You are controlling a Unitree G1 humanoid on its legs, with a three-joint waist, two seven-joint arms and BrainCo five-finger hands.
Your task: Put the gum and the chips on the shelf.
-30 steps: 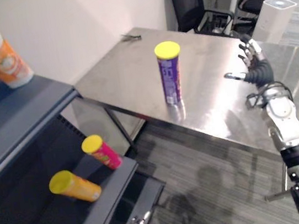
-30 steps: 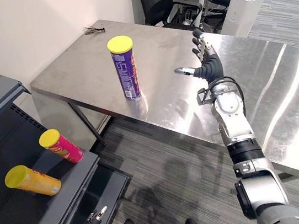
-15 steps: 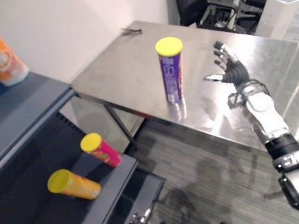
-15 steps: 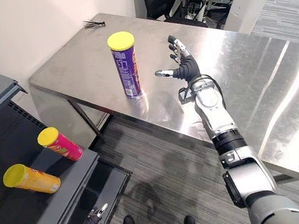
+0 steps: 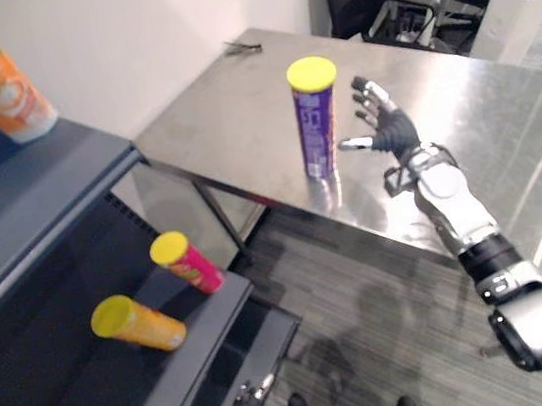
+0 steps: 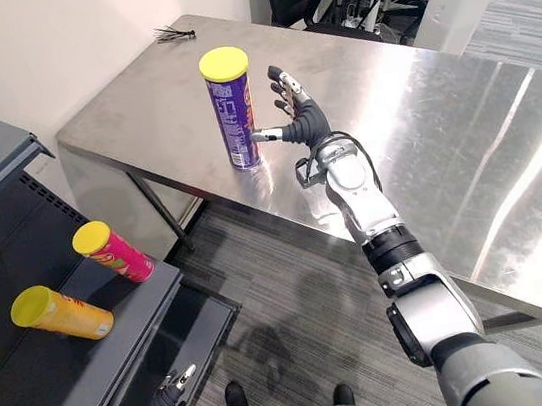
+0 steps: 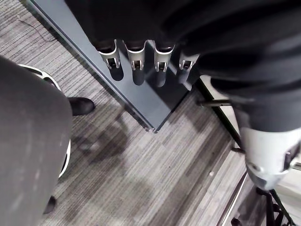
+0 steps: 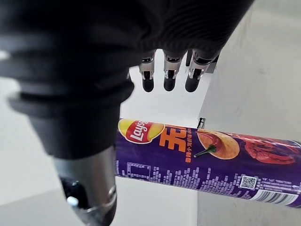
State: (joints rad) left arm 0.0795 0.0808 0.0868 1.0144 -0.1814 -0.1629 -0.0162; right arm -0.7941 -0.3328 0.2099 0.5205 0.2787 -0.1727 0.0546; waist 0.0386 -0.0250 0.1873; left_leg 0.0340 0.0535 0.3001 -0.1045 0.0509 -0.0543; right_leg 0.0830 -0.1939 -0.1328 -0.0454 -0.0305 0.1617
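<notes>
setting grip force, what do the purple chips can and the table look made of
Purple chips can: seemingly a cardboard tube under a glossy printed wrap; its yellow lid looks like matte plastic. Table: brushed stainless steel, judging by its streaked, mirror-like reflections.

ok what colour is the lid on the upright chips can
Yellow: the chips can lid shows best in right eye view.

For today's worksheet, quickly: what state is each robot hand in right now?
Left hand: open, holding nothing.
Right hand: open, beside the purple chips can, not gripping it.
</notes>
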